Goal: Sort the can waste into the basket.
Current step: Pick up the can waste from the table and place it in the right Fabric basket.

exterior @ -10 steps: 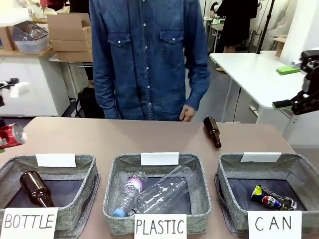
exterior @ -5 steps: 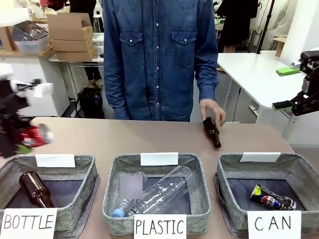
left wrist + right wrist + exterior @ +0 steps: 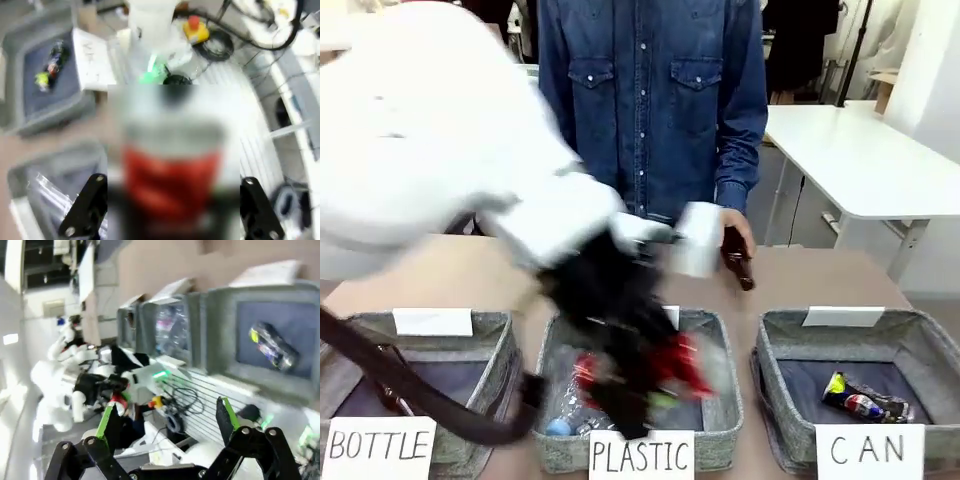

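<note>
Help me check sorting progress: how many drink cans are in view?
2. The dark Pepsi can lies in the CAN basket; the red can is gripped by the left end effector over the PLASTIC basket. The left arm may hide others.

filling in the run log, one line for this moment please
left jaws: shut on red can, over PLASTIC basket | right jaws: open, empty | Pepsi can: in CAN basket

Red can [image 3: 675, 365] aloft; Pepsi [image 3: 865, 401] in basket [image 3: 926, 332]
</note>
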Action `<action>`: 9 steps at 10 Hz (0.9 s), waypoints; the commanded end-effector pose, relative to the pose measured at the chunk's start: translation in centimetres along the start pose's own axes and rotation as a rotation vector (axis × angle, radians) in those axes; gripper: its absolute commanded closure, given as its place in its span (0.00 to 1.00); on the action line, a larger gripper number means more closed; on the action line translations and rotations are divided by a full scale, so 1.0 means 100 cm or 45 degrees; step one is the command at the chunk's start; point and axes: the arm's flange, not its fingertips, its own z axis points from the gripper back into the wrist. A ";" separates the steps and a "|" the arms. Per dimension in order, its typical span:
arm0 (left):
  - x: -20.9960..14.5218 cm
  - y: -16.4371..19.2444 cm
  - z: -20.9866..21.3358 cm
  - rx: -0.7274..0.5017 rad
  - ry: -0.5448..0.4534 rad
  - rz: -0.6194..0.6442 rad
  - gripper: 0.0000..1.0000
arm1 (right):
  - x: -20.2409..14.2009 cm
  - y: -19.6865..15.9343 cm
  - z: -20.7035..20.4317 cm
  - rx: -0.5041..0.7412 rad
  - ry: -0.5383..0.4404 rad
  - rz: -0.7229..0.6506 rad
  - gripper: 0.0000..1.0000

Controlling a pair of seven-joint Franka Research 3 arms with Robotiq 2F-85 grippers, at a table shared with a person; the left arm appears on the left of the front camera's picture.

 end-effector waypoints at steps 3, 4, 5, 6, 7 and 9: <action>0.137 0.176 -0.078 0.269 0.261 0.028 1.00 | -0.072 -0.074 0.043 0.064 0.060 0.164 0.00; 0.158 0.212 -0.101 0.295 0.270 0.089 1.00 | -0.081 -0.087 0.028 0.125 0.154 0.245 0.00; 0.173 0.242 -0.123 0.213 0.248 0.188 1.00 | -0.069 -0.061 0.054 0.021 -0.009 0.053 0.00; 0.182 0.260 -0.139 0.175 0.201 0.264 1.00 | -0.069 -0.061 0.054 0.021 -0.009 0.053 0.00; 0.106 0.201 -0.093 0.281 0.167 0.069 1.00 | -0.069 -0.061 0.054 0.021 -0.009 0.053 0.00; 0.106 0.201 -0.093 0.281 0.167 0.069 1.00 | -0.069 -0.061 0.054 0.021 -0.009 0.053 0.00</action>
